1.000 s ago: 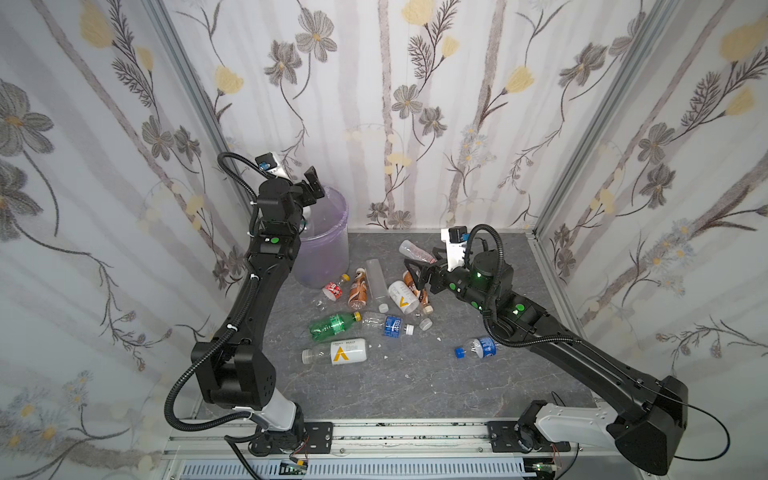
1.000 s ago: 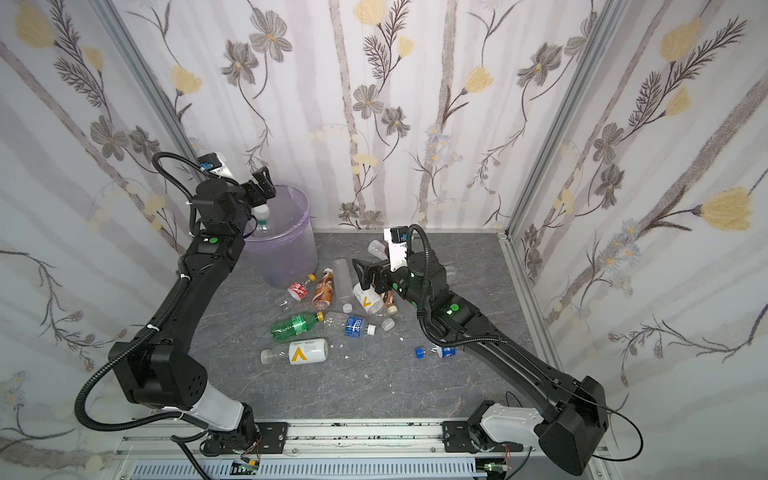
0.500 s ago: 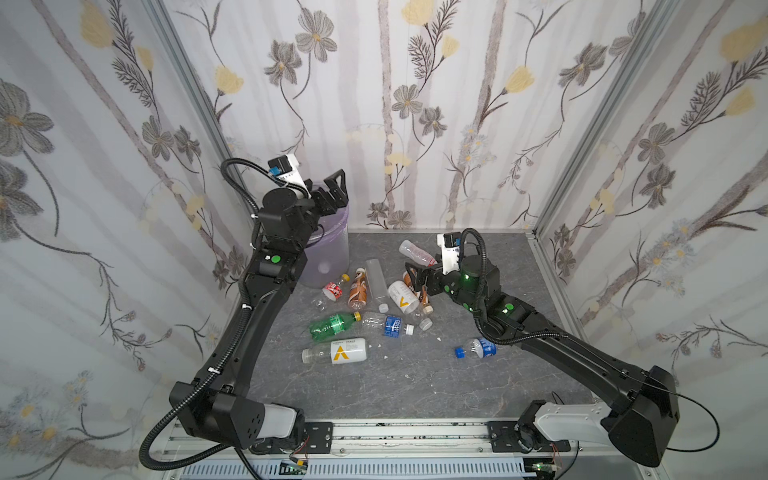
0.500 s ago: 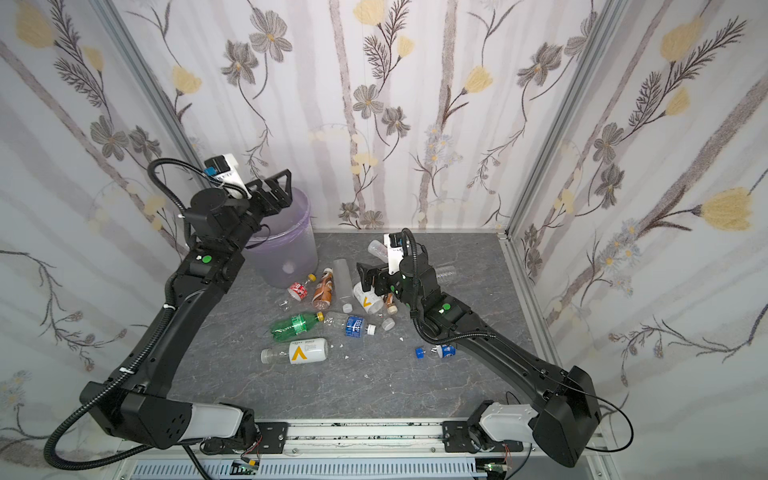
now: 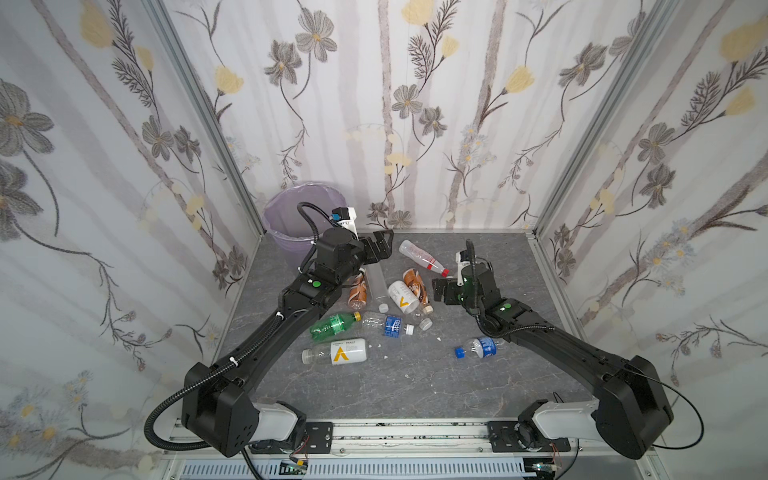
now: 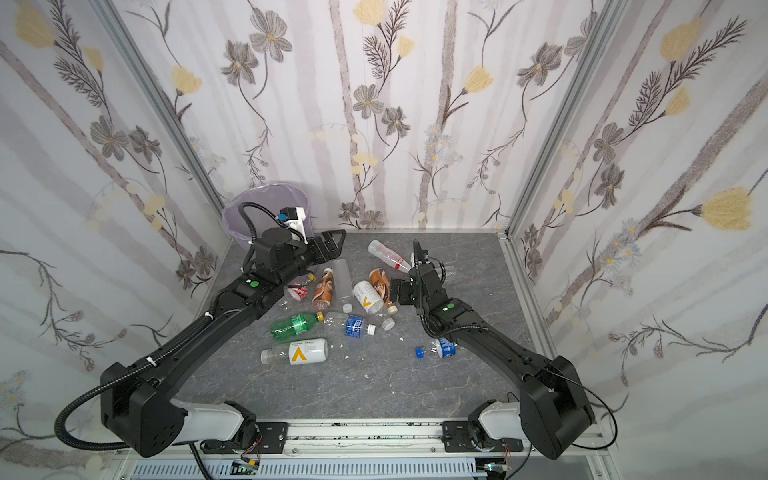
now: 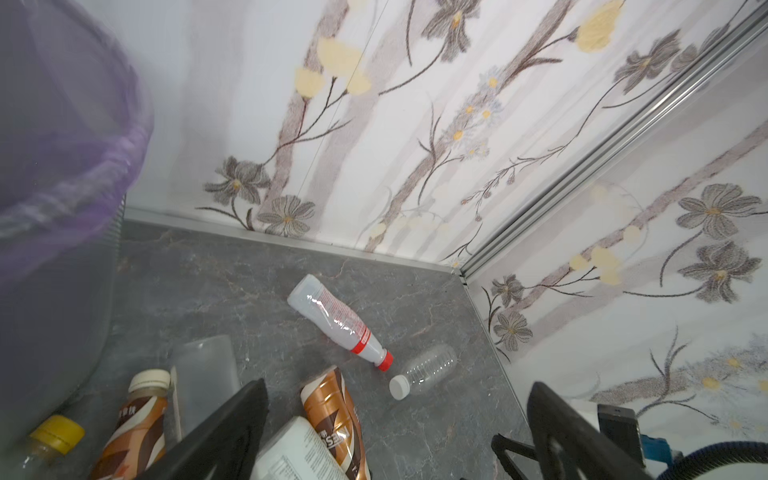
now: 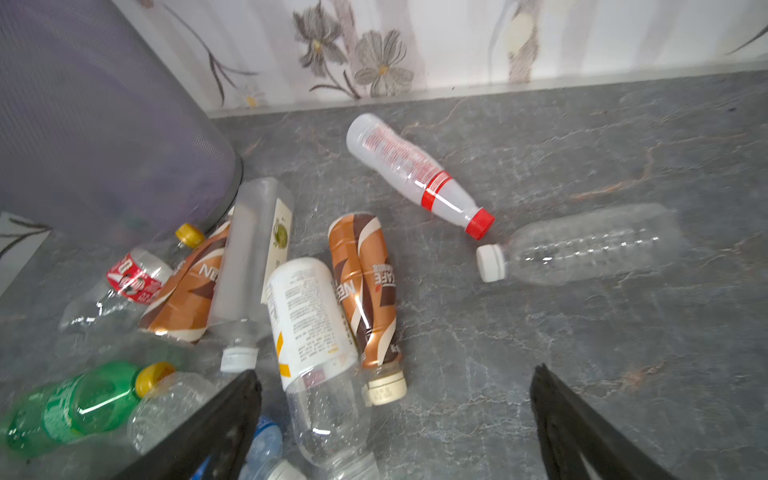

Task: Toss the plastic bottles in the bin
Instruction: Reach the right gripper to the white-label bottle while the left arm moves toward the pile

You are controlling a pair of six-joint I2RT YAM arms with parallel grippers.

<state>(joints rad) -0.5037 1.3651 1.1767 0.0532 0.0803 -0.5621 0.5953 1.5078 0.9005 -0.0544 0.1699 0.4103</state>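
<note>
The bin (image 5: 286,208) (image 6: 249,208), lilac-lined, stands in the back left corner. Several plastic bottles lie on the grey floor in both top views: a red-capped one (image 5: 419,257) (image 7: 336,320), a brown one (image 5: 415,284) (image 8: 361,286), a white-and-yellow one (image 5: 401,296) (image 8: 307,316), a green one (image 5: 334,326) and a blue-labelled one (image 5: 478,348). My left gripper (image 5: 382,245) (image 7: 397,384) hangs open and empty just right of the bin, above the pile's far end. Low at the pile's right edge, my right gripper (image 5: 438,291) (image 8: 395,371) is open and empty too.
A clear white-capped bottle (image 8: 582,249) (image 7: 424,370) lies near the right arm. A frosted bottle (image 8: 249,257) and a second brown one (image 6: 323,286) lie by the bin's foot. Another white-and-yellow bottle (image 5: 338,351) lies nearer the front. Flowered walls close in three sides.
My left gripper has swung from above the bin down and to the right, toward the floor. The right gripper has shifted slightly right. The bottles on the floor have not moved.
</note>
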